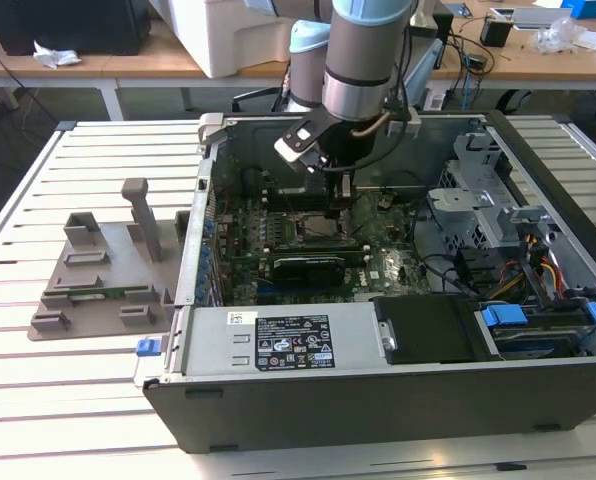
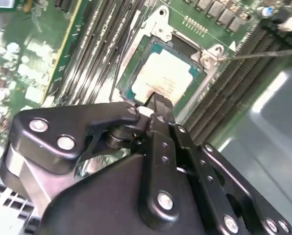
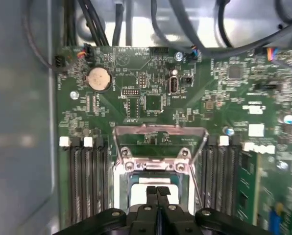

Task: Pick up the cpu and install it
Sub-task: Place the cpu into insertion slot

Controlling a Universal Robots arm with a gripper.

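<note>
The cpu point(image 2: 168, 73) lies flat in the motherboard socket, pale silvery top up with a thin teal rim; it also shows as the cpu point(image 3: 138, 192) beneath the fingertips. My gripper point(image 2: 156, 103) is shut, its two black fingers pressed together with nothing between them, the tips at or just above the near edge of the chip. From the first wrist view the gripper point(image 3: 157, 190) points straight down onto the chip. The socket's metal load plate point(image 3: 158, 137) stands swung open beside it. In the exterior view the gripper point(image 1: 344, 200) hangs inside the open computer case over the socket point(image 1: 316, 225).
Memory slots point(image 3: 85, 176) flank the socket on both sides. An expansion card point(image 1: 308, 265) lies in front of the socket. A power supply with a white label point(image 1: 293, 340), a drive cage point(image 1: 478, 210) and cables point(image 1: 538, 270) fill the case. A grey fixture point(image 1: 103, 265) sits on the slatted table.
</note>
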